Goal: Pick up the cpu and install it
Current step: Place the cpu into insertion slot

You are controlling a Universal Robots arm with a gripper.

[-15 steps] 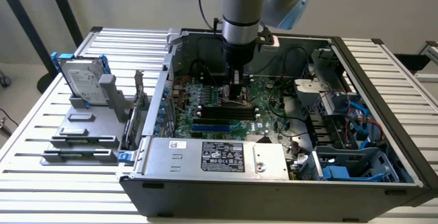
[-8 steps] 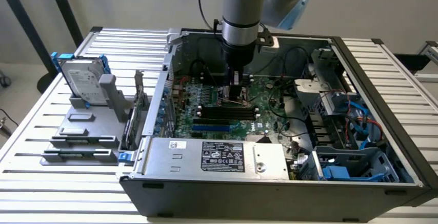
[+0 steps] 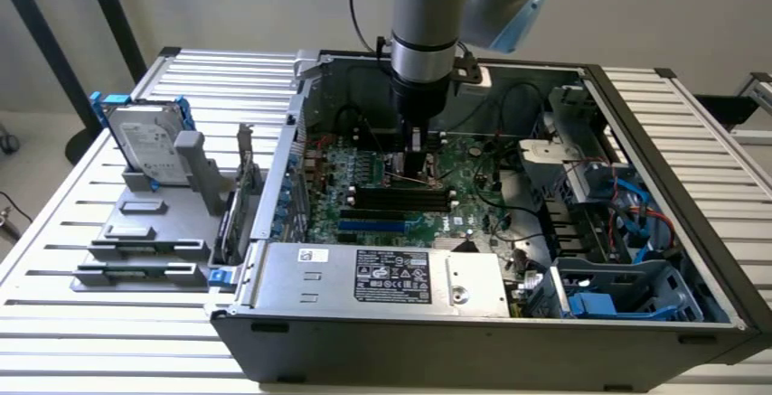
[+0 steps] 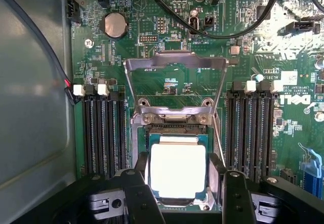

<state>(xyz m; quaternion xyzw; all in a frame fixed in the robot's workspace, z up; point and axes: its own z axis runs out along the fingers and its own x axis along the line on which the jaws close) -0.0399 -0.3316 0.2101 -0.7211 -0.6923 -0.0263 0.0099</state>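
Observation:
The cpu [image 4: 178, 169], a thin square chip with a bright silver top, lies level over the open socket [image 4: 177, 129] on the green motherboard [image 4: 167, 42]. The socket's metal load plate [image 4: 174, 64] is swung up and away from it. My gripper [image 4: 179, 186] straddles the chip, with a black finger [image 4: 139, 193] pressed against each of two opposite edges. In the exterior view my gripper [image 3: 417, 167] reaches straight down into the open computer case [image 3: 483, 323], just above the board near the memory slots [image 3: 399, 198].
Memory slots [image 4: 104, 133] flank the socket on both sides. Black cables [image 4: 212, 29] arc over the board. A power supply [image 3: 386, 277] fills the case's front, and drive cages [image 3: 616, 214] stand at the exterior view's right. A hard drive with a blue bracket [image 3: 151, 142] rests on a grey fixture outside.

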